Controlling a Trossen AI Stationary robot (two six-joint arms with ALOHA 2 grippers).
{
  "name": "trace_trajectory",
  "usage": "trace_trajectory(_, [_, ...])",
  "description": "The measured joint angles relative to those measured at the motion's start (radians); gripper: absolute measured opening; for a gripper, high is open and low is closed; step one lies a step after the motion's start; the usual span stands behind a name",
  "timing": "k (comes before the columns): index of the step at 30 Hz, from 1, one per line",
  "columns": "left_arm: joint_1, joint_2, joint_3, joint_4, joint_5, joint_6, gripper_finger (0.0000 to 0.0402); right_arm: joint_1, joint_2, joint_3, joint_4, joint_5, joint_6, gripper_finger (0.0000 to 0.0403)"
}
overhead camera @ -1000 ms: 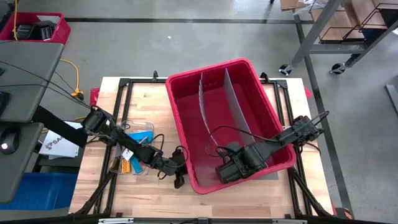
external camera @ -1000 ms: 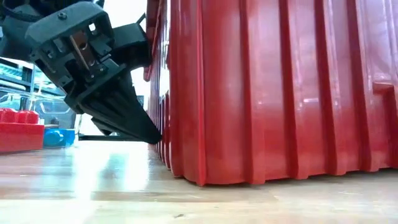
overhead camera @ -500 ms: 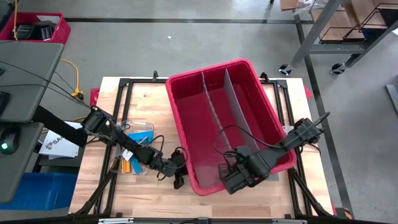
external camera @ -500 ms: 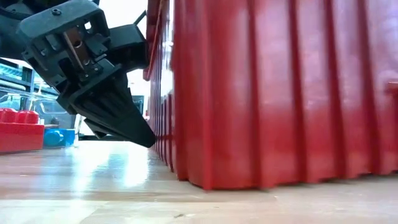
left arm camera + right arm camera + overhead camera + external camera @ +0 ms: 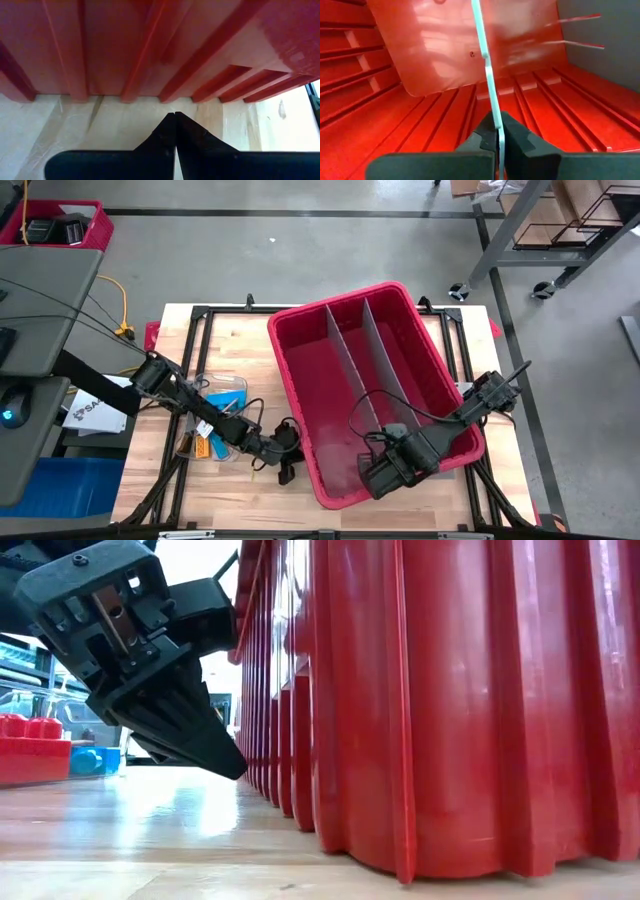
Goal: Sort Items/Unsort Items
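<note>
A large red bin [image 5: 310, 390] with two grey dividers stands slanted on the wooden table. My right gripper [image 5: 385, 472] is at the bin's near end, pointing down, shut on a divider [image 5: 487, 75]. My left gripper [image 5: 285, 472] is shut and points at the bin's left outer wall [image 5: 105, 55] near its near corner. Its tip [image 5: 235, 770] hangs just above the table, and a strip of bare wood shows between it and the wall. The items lie on the table's left part: an orange piece [image 5: 203, 448] and a blue piece [image 5: 232, 385]. A red block [image 5: 30, 755] shows in the low view. My right gripper pinches the thin top edge of a grey divider [image 5: 494, 127] between its two fingers, near the divider's near end. The fingers come from above, pointing down, one on each face. The divider stands upright in the bin, which rests on the table.
The bin covers the table's middle and right. Bare wood lies along the near edge [image 5: 230, 500] and at the far left [image 5: 220, 330]. A black frame edges the table. A desk [image 5: 40, 310] stands beside the left edge.
My right gripper has gone toward the table's right and near edges and has rolled about its downward axis, still shut on the divider. The bin has turned with it: its near end has swung right and nearer, while its far end has nearly stayed.
</note>
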Motion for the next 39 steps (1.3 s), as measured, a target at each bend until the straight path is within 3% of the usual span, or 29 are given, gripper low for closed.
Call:
trace_trajectory(13, [0.001,0.0,0.0,0.001,-0.005,0.001,0.0,-0.008,0.0,0.0,0.099,-0.075,0.001,0.0])
trace_trajectory(26, [0.0,0.0,0.0,-0.003,-0.006,0.001,0.0,-0.007,0.007,0.0,0.146,-0.078,0.056,0.0])
trace_trajectory(39, [0.002,0.002,-0.001,-0.005,-0.076,-0.036,0.0,-0.025,0.009,0.001,0.233,-0.103,0.079,0.0])
